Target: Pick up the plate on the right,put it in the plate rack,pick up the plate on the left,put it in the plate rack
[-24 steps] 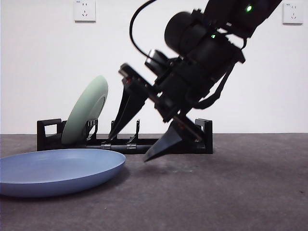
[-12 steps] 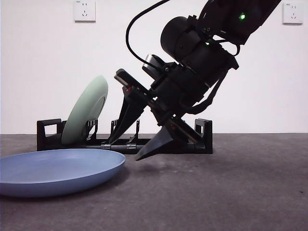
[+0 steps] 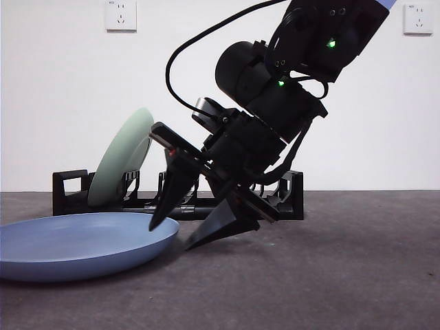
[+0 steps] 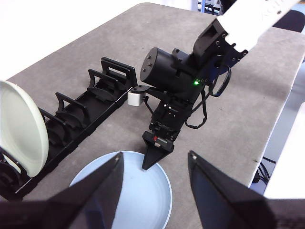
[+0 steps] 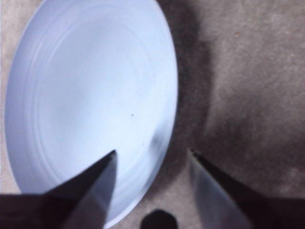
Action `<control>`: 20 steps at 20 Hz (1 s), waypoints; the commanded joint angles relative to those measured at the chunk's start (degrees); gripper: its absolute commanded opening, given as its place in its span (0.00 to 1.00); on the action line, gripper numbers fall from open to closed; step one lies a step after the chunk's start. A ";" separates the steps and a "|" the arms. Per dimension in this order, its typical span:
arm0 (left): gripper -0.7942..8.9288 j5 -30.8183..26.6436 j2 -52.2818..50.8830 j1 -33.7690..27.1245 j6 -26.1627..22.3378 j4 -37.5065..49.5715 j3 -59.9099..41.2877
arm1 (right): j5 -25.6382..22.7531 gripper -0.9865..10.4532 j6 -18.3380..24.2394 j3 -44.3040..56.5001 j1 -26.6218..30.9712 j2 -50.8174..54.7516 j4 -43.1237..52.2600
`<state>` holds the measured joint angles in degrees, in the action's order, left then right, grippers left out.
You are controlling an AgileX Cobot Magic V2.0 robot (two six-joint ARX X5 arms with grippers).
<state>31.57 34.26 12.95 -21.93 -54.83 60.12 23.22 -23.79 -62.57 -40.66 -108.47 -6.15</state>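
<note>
A blue plate lies flat on the grey table at the near left. My right gripper is open and tilted down at the plate's right rim. One jaw is over the plate's inside and the other is outside the rim, low over the table. A pale green plate stands leaning in the left end of the black plate rack. My left gripper hangs high above the scene, open and empty.
The rack runs along the back of the table in front of a white wall with two sockets. The table's edge shows in the left wrist view, beyond the right arm. Bare grey tabletop lies right of the blue plate.
My right gripper has moved down and to the left, from in front of the rack to the blue plate's rim. Both plates stay where they were.
</note>
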 commanded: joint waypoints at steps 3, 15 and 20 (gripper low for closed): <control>0.32 -0.09 0.13 0.76 -0.85 0.44 0.09 | -0.28 0.16 -1.66 -0.09 -0.24 -0.48 0.31; 0.32 -2.93 2.91 10.73 -4.79 -0.11 0.09 | -1.31 0.07 -2.82 -3.52 -0.07 1.11 -4.74; 0.32 -12.26 6.51 20.26 -8.68 -1.22 0.09 | -7.23 0.07 7.50 -13.77 0.70 8.31 -26.27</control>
<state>19.51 40.88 32.88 -28.91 -56.14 60.12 15.97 -19.53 -75.96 -40.07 -100.75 -31.68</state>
